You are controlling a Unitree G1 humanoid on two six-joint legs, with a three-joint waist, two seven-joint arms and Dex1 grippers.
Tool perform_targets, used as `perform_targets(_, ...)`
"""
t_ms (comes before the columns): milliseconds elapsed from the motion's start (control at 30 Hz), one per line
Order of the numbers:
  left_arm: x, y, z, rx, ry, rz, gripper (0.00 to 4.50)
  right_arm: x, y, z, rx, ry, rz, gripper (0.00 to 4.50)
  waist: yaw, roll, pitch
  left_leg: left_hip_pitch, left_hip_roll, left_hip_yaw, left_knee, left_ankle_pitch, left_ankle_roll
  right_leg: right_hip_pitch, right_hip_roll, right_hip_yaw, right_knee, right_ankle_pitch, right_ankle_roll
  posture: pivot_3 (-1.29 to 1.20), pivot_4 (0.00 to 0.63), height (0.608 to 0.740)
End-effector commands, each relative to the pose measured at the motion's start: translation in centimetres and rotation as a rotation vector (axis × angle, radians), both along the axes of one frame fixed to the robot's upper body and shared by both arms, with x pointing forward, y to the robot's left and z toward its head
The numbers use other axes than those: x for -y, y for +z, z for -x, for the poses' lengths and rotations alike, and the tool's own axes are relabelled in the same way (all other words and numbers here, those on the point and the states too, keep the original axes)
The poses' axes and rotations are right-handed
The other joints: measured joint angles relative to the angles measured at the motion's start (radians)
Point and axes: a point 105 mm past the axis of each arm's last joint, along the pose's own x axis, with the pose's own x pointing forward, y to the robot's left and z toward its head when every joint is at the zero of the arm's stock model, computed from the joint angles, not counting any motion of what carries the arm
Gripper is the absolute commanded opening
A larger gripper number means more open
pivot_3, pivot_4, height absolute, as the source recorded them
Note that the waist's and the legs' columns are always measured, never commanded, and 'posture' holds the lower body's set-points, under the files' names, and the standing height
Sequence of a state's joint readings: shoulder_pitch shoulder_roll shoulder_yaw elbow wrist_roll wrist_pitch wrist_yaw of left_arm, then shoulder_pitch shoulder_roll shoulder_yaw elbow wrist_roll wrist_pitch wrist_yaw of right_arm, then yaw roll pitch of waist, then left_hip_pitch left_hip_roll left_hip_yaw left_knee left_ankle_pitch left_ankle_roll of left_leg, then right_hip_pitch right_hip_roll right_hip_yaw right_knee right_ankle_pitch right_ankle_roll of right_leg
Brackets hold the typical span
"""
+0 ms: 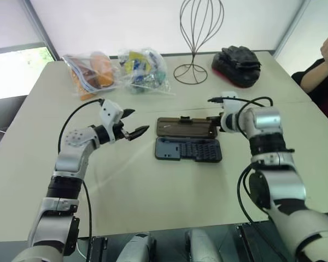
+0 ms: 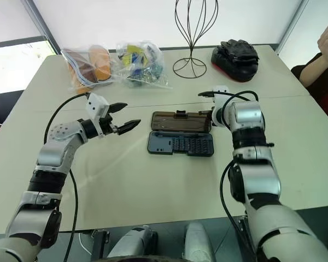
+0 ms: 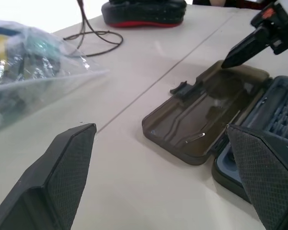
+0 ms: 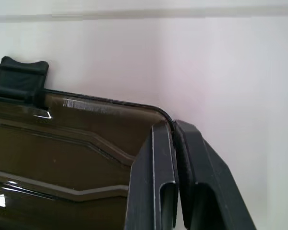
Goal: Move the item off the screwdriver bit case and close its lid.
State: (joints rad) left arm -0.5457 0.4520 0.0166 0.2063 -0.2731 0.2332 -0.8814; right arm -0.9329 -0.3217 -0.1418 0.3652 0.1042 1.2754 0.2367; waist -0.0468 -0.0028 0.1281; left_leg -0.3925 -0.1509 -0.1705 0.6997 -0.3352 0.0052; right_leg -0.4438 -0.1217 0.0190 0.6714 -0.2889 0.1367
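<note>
The screwdriver bit case (image 1: 188, 148) lies open mid-table, its dark grey base showing rows of bits. Its smoky-brown lid (image 1: 183, 127) lies flat behind the base, latch tab (image 1: 183, 118) on the far edge. Nothing rests on either half. My right gripper (image 1: 214, 121) is shut, pointing down, with its tips at the lid's (image 4: 62, 158) right-end corner. My left gripper (image 1: 138, 121) hangs open to the left of the case, apart from it, nothing between its fingers (image 3: 62, 177). A bulky black-and-red item (image 1: 236, 65) sits at the back right, away from the case.
Two clear bags of colourful things (image 1: 93, 71) (image 1: 143, 68) lie at the back left. A black wire stand (image 1: 194, 54) rises at the back middle. A person's arm (image 1: 325, 65) shows past the table's right edge. Bare tabletop (image 1: 153, 191) lies in front of the case.
</note>
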Motion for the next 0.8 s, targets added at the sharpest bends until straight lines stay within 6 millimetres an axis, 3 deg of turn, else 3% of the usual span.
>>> perform_targets(33, 0.4, 1.3, 1.5, 0.019, -0.072, -0.003, 4.5, -2.1, 1.8, 2.1, 0.048, 0.032, -0.033, 0.02, -0.008, 0.0, 0.0, 0.0, 0.0, 0.001, 0.0, 0.0, 0.0, -0.001, 0.0, 0.0, 0.0, 0.0, 0.0, 0.0, 0.15, 0.74)
perform_targets(333, -0.2, 0.5, 4.5, -0.078, -0.145, -0.052, 4.5, -3.2, 1.1, 4.3, 0.031, 0.015, -0.063, 0.02, -0.021, 0.001, 0.0, 0.0, 0.0, 0.001, -0.003, 0.0, 0.0, 0.0, 0.001, 0.001, 0.001, 0.0, 0.0, 0.0, 0.15, 0.74)
perform_targets(800, -0.1, 0.3, 4.3, -0.082, -0.111, -0.031, 4.5, -6.0, 0.9, 4.7, 0.055, 0.219, -0.038, 0.02, -0.022, 0.001, 0.0, 0.0, 0.0, 0.001, -0.003, 0.0, 0.0, 0.0, 0.001, 0.0, 0.001, 0.0, 0.0, 0.0, 0.15, 0.74)
